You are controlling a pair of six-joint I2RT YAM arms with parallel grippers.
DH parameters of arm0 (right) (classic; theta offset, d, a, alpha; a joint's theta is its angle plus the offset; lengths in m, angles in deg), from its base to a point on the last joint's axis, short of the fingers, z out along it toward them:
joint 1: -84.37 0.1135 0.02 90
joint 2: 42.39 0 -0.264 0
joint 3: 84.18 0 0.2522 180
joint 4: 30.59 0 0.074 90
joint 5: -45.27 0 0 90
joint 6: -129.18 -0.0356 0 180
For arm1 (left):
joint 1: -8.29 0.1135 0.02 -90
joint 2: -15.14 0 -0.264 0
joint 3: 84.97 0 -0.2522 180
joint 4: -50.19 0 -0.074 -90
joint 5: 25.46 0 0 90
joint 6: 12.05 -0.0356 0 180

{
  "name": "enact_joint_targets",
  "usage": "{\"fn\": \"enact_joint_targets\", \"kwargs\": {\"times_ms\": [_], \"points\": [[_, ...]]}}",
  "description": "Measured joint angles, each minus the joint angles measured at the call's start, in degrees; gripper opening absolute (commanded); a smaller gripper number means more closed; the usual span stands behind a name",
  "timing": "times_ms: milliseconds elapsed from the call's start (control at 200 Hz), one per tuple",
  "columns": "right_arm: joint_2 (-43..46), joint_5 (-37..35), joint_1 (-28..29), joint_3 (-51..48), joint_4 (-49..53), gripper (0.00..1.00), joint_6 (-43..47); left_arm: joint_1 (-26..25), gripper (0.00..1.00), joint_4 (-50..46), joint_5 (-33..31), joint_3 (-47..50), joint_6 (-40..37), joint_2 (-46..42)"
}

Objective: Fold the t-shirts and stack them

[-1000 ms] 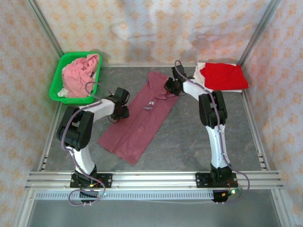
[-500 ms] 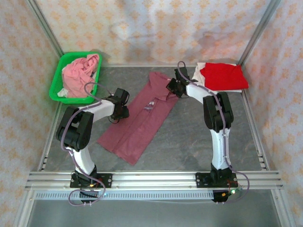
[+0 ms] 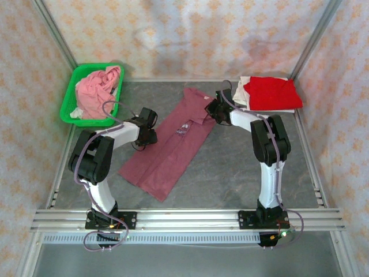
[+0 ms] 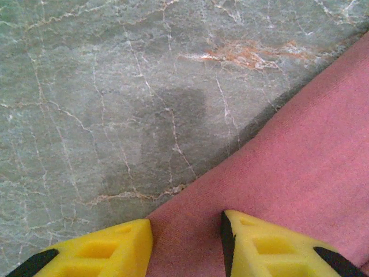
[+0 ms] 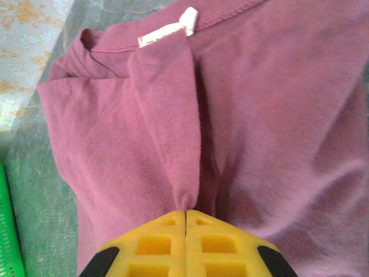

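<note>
1. Right gripper point(image 3: 214, 107), seen from above, ends an arm stretched far forward and bent inward, its tip on the collar end of the maroon t-shirt point(image 3: 173, 144). The left gripper point(image 3: 150, 138) points down at that shirt's opposite long edge, with its forearm low. The shirt lies aslant between them on the grey marbled table point(image 3: 230, 173). Just beyond the right gripper, a red t-shirt point(image 3: 268, 91) lies folded on a white t-shirt point(image 3: 244, 82). Beyond the left gripper, a green basket point(image 3: 70, 103) holds a pink t-shirt point(image 3: 95, 89). Bare table spreads toward the bases, and patterned walls point(image 3: 173, 34) close three sides.
2. Left wrist view: the left gripper point(image 4: 187, 242) stands partly open and clamps nothing. One yellow finger point(image 4: 98, 248) is over bare stone and the other over cloth, with the shirt's edge running between them. Open table lies ahead.
3. Right wrist view: the right gripper point(image 5: 185, 222) is closed tight, pinching a raised ridge of the maroon cloth. The collar and a white neck label point(image 5: 167, 32) lie ahead of it.
</note>
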Motion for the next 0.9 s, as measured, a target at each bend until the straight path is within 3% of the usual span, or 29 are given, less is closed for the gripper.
{"fn": "enact_joint_targets", "kwargs": {"times_ms": [480,791,846,901], "points": [[1.0,-3.1,0.0,-2.6,-1.1,0.0,-4.2,0.0,0.38,0.8,0.0,0.8,0.4,-0.5],[1.0,1.1,0.4,3.6,-0.7,0.01,-3.2,0.0,0.39,0.9,0.1,1.1,0.4,-1.0],[1.1,1.1,0.6,4.1,-1.0,0.04,-3.2,0.0,0.39,0.8,0.2,1.3,0.5,-1.4],[1.2,0.8,0.8,4.1,-0.7,0.14,-3.3,0.0,0.39,0.7,0.3,1.7,0.5,-2.0]]}}
